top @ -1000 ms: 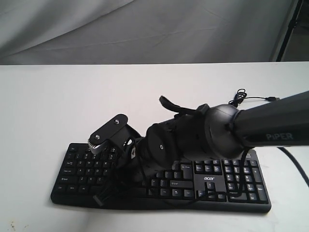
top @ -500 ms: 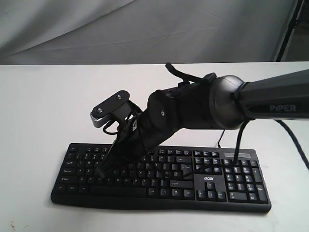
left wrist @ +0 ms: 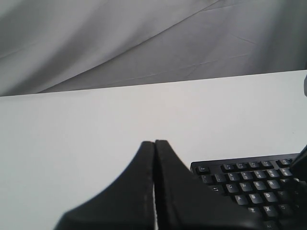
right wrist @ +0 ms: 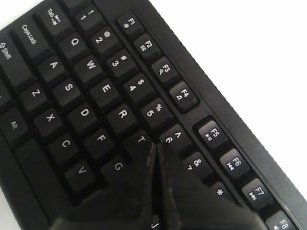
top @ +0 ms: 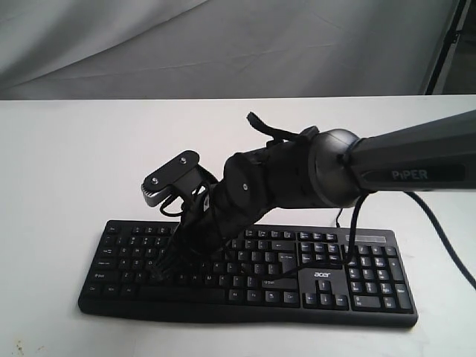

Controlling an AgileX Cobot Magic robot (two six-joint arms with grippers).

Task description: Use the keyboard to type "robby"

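Note:
The black keyboard (top: 327, 277) with a white "acer" logo lies on the white table near its front edge. My right arm reaches across it from the right. Its gripper (top: 161, 272) points down at the left half of the letter keys. In the right wrist view the right gripper (right wrist: 156, 143) is shut, its tip just above the keyboard (right wrist: 86, 86) at the edge between the T and 6 keys, close to Y. My left gripper (left wrist: 154, 142) is shut on nothing and hovers left of the keyboard (left wrist: 249, 182) corner. It does not show in the exterior view.
The white table (top: 74, 163) stretches wide behind and left of the keyboard. A grey cloth backdrop (top: 223, 44) hangs at the back. A black stand leg (top: 445, 44) is at the far right. Loose black cables from the right arm (top: 353, 223) hang over the number pad side.
The right arm lifted from low over the keyboard's front left rows, moved back toward the upper letter rows, then dipped slightly. Its gripper stayed shut.

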